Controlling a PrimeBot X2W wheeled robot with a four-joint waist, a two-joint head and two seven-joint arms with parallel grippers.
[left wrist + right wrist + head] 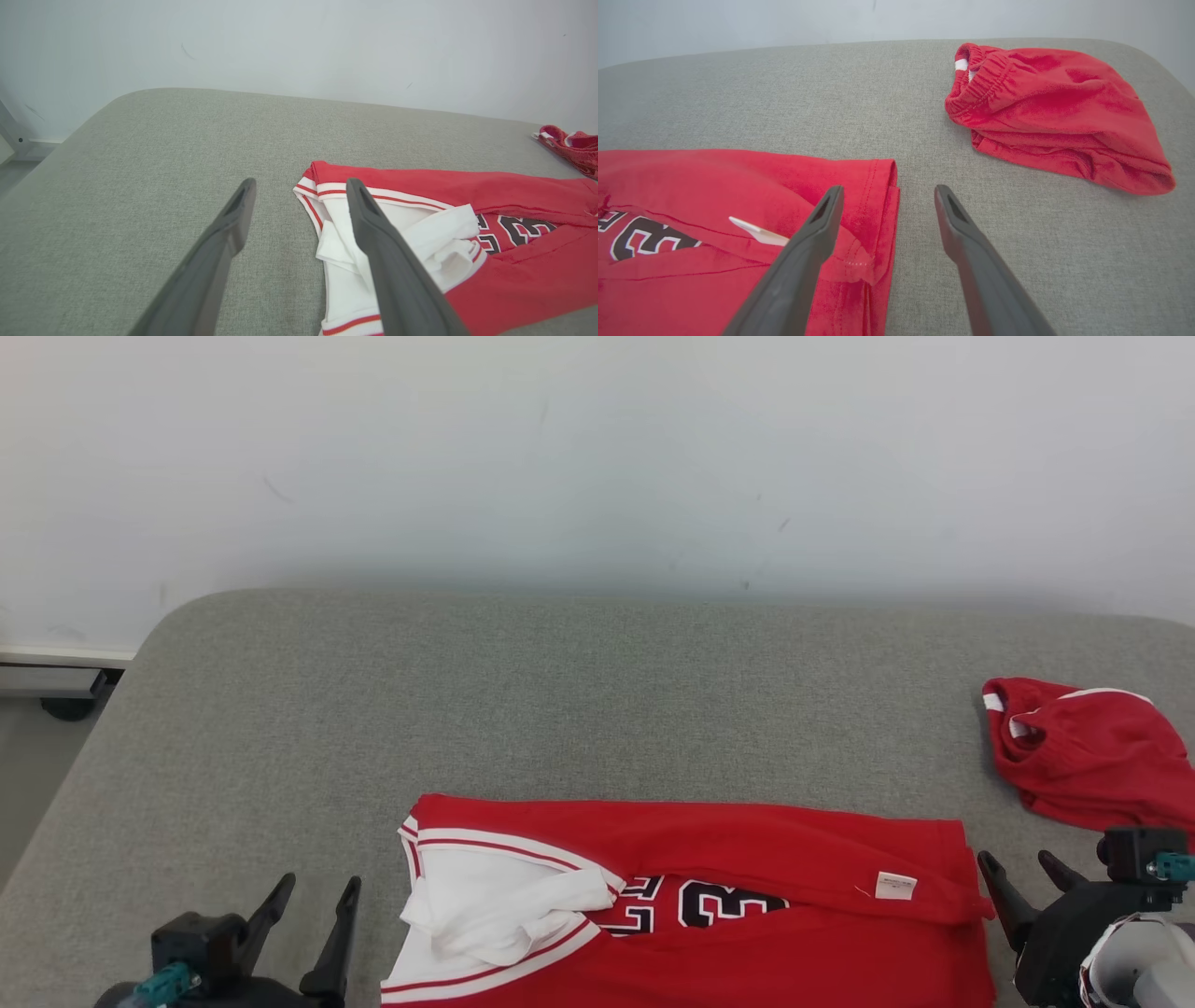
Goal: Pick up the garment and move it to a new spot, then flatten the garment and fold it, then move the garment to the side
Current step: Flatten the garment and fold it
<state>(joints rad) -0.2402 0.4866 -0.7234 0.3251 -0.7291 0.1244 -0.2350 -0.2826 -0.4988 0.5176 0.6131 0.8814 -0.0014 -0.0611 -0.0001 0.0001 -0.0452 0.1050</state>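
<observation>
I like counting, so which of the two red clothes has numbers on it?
The wide red jersey lying at the front, with white trim and black numbers. The smaller red shorts bunched at the right show no numbers.

I have my left gripper at the lower left of the head view, both dark fingers pointing up and spread wide. My right gripper sits at the lower right, fingers likewise parted and leaning slightly left, with its pale forearm in the corner. Each wrist view shows its finger pair splayed from the bottom edge.
</observation>
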